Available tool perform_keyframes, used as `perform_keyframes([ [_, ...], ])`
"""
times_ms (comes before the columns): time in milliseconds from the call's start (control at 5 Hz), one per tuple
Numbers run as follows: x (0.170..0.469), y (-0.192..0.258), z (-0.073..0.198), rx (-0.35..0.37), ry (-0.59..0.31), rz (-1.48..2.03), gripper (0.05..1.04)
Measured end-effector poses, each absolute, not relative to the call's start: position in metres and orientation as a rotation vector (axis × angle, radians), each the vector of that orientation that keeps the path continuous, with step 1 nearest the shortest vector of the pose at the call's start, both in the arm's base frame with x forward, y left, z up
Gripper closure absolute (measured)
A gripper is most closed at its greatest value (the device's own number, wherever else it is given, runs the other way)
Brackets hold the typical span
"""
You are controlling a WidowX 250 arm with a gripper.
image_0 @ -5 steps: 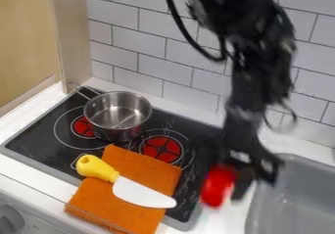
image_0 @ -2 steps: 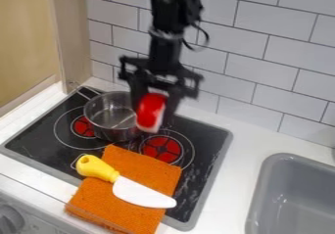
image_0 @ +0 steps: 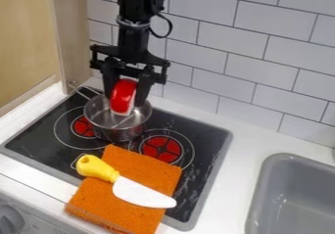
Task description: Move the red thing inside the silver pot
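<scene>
Over the silver pot at the back left of the stove, my gripper [image_0: 126,98] hangs down, shut on the red thing [image_0: 123,96], which has a whitish lower end. That end overlaps the opening of the silver pot [image_0: 116,127]; whether it touches the pot's inside I cannot tell. The pot stands upright on the black cooktop, its handle pointing to the upper left.
An orange cloth [image_0: 144,171] lies across the cooktop's front edge, with a yellow-handled toy knife [image_0: 142,194] on it. To the right is a grey sink [image_0: 263,191]. A tiled wall rises behind the stove, and a wooden panel [image_0: 70,37] stands at the left.
From the right side of the stove by the sink, my gripper has moved left and up in the view to the pot, carrying the red thing. The pot, cloth and knife have stayed put.
</scene>
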State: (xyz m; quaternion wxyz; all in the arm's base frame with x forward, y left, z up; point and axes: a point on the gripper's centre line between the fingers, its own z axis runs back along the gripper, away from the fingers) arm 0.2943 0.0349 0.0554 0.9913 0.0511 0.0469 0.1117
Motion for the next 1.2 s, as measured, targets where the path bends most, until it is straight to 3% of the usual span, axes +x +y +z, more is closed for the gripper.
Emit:
perform_keyframes([
  [200, 0.303, 0.041, 0.047, 0.133, 0.101, 0.239, 0.525],
  [600, 0.311, 0.052, 0.027, 0.11, 0.111, 0.271, 0.525],
  [1200, 0.31, 0.049, 0.019, 0.091, 0.09, 0.28, 0.525],
])
